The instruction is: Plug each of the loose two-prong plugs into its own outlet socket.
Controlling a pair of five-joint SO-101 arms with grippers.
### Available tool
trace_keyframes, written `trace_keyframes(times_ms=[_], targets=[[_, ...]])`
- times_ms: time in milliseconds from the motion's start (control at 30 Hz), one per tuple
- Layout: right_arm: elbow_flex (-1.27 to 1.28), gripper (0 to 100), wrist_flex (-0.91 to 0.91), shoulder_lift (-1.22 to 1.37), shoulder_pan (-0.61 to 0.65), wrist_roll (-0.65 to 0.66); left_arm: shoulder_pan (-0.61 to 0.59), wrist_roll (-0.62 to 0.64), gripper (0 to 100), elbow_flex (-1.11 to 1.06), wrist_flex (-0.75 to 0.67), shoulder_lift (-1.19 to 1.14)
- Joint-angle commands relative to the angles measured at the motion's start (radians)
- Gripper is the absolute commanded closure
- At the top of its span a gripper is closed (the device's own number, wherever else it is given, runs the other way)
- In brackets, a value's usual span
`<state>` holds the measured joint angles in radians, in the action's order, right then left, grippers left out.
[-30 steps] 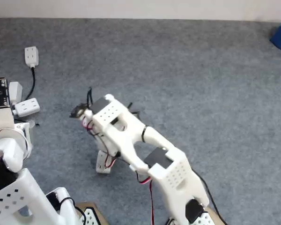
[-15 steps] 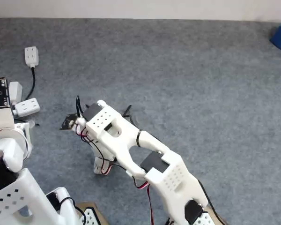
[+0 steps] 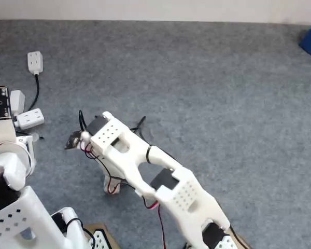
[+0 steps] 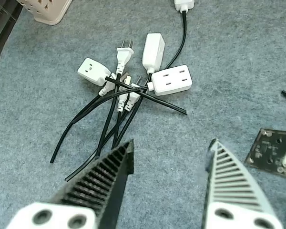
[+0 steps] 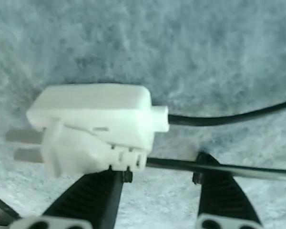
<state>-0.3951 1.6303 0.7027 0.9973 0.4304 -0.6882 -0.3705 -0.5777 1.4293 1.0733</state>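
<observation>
- White plug (image 5: 93, 126) with 2 prongs lies on the grey carpet (image 5: 205, 57), right at the tips of the right gripper (image 5: 162, 169), whose fingers are apart.
- Left gripper (image 4: 170, 143) hangs with its fingers partly apart, near a white socket block (image 4: 171, 80).

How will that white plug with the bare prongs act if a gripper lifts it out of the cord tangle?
The plug looks small and rigid, so it is probably light and easy to lift. The black cords lie limp and crossed over each other, so its cord will likely trail and drag neighbours along. Its smooth plastic body may slip in a loose grip.
</observation>
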Motion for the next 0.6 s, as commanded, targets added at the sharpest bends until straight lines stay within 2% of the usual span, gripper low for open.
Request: trace_keyframes(times_ms=[0,133,267,367,567], targets=[[-0.177,80.0,0.067,-0.044,0.019,-0.155,-0.008,-0.012,75,0.021,-0.025,0.002],[-0.309,80.0,0.085,-0.042,-0.061,-0.278,-0.028,-0.012,75,0.028,-0.028,0.004],[-0.443,80.0,0.136,-0.048,-0.076,-0.287,-0.027,-0.012,75,0.021,-0.032,0.002],[-0.444,80.0,0.136,-0.051,-0.091,-0.288,-0.03,-0.012,75,0.021,-0.032,0.002],[-0.424,80.0,0.136,-0.211,-0.216,-0.325,-0.031,-0.012,75,0.004,-0.032,0.002]])
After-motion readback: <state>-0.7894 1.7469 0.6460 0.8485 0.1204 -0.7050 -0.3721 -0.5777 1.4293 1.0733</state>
